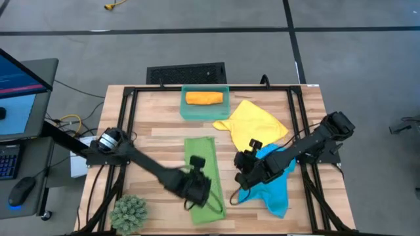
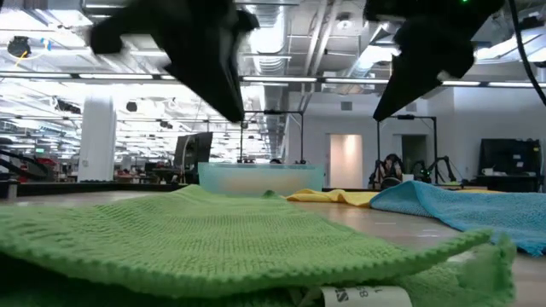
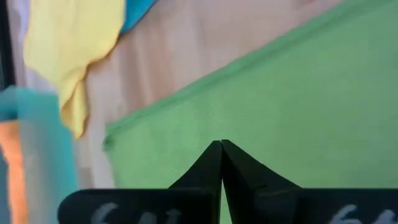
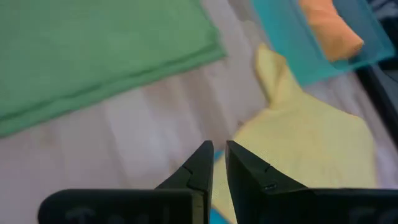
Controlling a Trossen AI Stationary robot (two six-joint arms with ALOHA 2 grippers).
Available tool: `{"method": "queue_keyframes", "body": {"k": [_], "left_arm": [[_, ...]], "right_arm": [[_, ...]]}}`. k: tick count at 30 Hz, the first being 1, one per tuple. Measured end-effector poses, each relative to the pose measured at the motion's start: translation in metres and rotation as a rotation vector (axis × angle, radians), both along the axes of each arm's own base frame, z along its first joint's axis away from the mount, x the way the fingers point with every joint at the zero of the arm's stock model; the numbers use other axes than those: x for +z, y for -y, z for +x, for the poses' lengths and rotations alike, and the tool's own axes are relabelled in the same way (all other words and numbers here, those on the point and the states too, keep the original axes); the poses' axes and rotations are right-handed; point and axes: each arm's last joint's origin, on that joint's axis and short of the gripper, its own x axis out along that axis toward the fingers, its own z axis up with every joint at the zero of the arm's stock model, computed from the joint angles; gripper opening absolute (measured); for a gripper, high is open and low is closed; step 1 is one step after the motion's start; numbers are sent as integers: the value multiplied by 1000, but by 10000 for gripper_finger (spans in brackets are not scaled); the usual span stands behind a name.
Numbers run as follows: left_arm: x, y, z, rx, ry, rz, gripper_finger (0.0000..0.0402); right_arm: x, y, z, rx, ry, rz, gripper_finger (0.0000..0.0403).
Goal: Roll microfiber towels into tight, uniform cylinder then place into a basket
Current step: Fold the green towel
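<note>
A green towel (image 1: 202,174) lies flat on the wooden table as a long strip that runs from far to near. My left gripper (image 3: 221,144) hangs shut above its near half, clear of the cloth in the low view. My right gripper (image 4: 219,146) hovers over the crumpled blue towel (image 1: 275,187), its fingers a narrow gap apart with nothing between them. A yellow towel (image 1: 252,121) lies rumpled beyond the blue one. The teal basket (image 1: 184,108) stands at the far edge with a rolled orange towel (image 1: 203,98) inside.
A spiky green plant ball (image 1: 129,213) sits at the table's near left corner. Black frame rails (image 1: 125,131) run along the table's sides. A monitor and a keyboard (image 1: 10,160) stand off the table to the left. Bare wood shows between the green and blue towels.
</note>
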Motion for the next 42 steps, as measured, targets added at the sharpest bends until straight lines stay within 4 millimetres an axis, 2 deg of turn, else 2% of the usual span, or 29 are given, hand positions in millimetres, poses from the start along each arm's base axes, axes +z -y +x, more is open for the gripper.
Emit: {"method": "queue_keyframes", "body": {"k": [7, 12, 17, 22, 26, 32, 37, 42], "left_arm": [[3, 61, -39, -93, 69, -18, 2], [4, 83, -54, -165, 84, -35, 2], [5, 89, -56, -186, 98, -72, 2], [4, 90, -56, -190, 72, -115, 14], [5, 93, -55, -147, 82, -207, 49], [5, 96, -53, -87, 102, -293, 128], [5, 100, -54, -85, 99, -364, 173], [-1, 107, -58, -117, 123, -398, 182]], "right_arm": [[6, -44, -7, 230, 101, 24, 66], [14, -72, -8, 372, 214, 101, 66], [17, -91, -12, 469, 260, 225, 66], [4, -109, -9, 527, 268, 289, 66], [-12, -115, -6, 567, 214, 330, 66], [-29, -115, 2, 647, 138, 330, 75], [-26, -117, 6, 730, 156, 330, 115], [-21, -122, 9, 863, 207, 281, 181]]}}
